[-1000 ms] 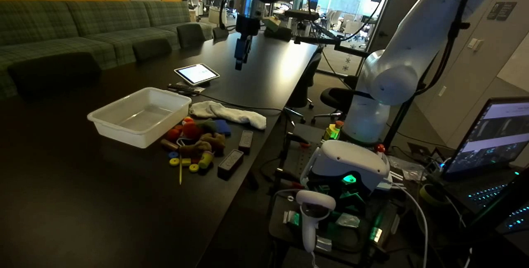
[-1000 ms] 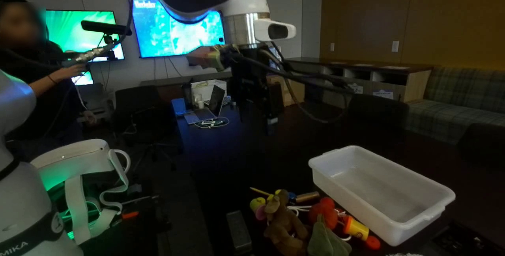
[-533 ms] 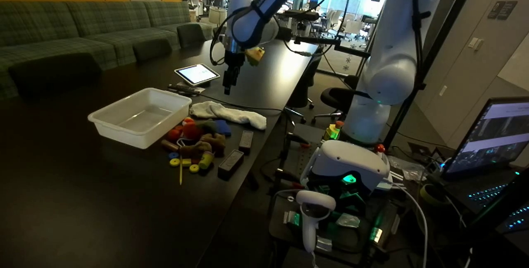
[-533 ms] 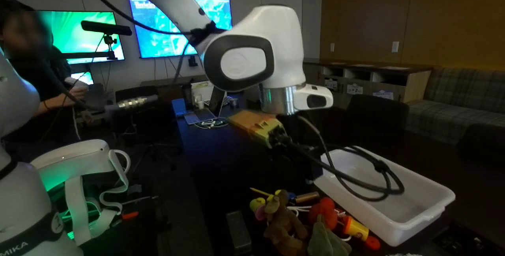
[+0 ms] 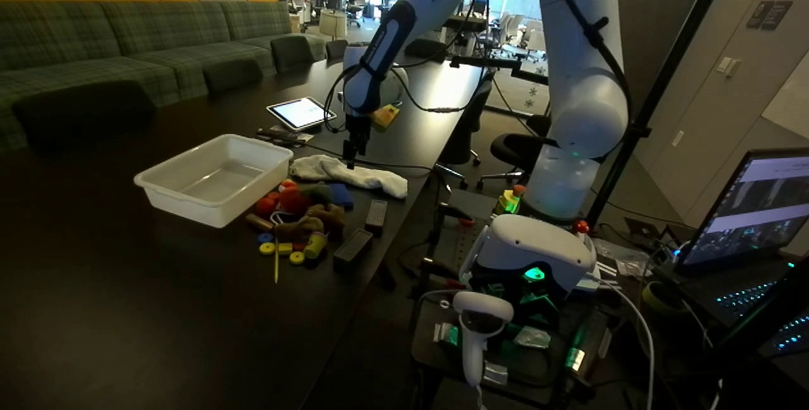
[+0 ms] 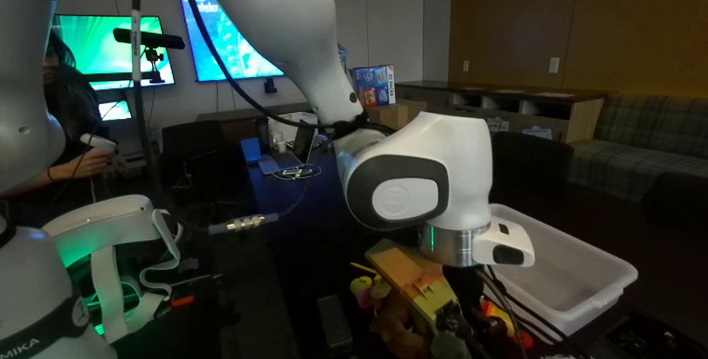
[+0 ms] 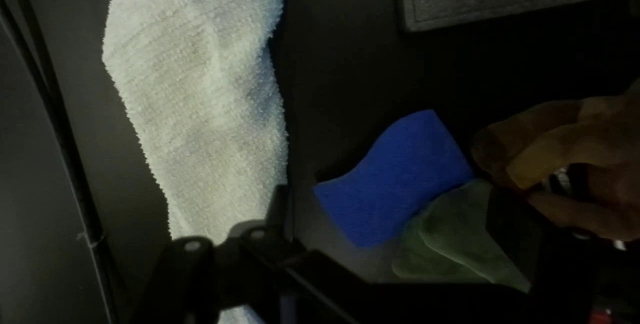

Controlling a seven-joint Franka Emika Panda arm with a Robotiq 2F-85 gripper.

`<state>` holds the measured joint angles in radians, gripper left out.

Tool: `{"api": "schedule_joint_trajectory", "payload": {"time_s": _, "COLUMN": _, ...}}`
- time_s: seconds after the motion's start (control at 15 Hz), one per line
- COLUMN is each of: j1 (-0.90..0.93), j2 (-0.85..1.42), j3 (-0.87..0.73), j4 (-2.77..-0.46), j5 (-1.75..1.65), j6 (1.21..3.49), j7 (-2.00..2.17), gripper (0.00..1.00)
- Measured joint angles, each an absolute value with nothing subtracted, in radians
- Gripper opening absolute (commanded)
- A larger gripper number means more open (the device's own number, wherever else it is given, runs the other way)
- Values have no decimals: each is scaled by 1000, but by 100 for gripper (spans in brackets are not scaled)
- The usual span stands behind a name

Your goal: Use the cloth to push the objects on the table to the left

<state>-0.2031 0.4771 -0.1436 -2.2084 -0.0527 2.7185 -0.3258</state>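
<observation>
We have a long dark table (image 5: 177,328) with a mixed spread on it.
On its top we see a white tray (image 5: 180,206) and, just beside it, a cluster of small objects (image 5: 303,225) in red, yellow, brown and blue. Two dark blocks (image 5: 354,249) lie near the edge, a pale cloth (image 7: 200,94) stretches out close by, and beyond it we find a black cable (image 7: 94,239) and a tilted tablet (image 5: 301,113).

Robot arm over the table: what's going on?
The robot arm has its open claw over the white cloth, gripping nothing; they are not touching. Clustered small objects lie beside the white tray. A person holds a white device, probably steering. Next, the robot arm may push the small objects left with the cloth.
</observation>
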Motion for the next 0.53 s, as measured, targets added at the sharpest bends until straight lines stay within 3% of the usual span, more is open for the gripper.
{"api": "schedule_joint_trajectory", "payload": {"time_s": 0.53, "j1": -315, "j2": 714, "j3": -109, "j4": -2005, "j5": -48, "j6": 2711, "j7": -325, "gripper": 100}}
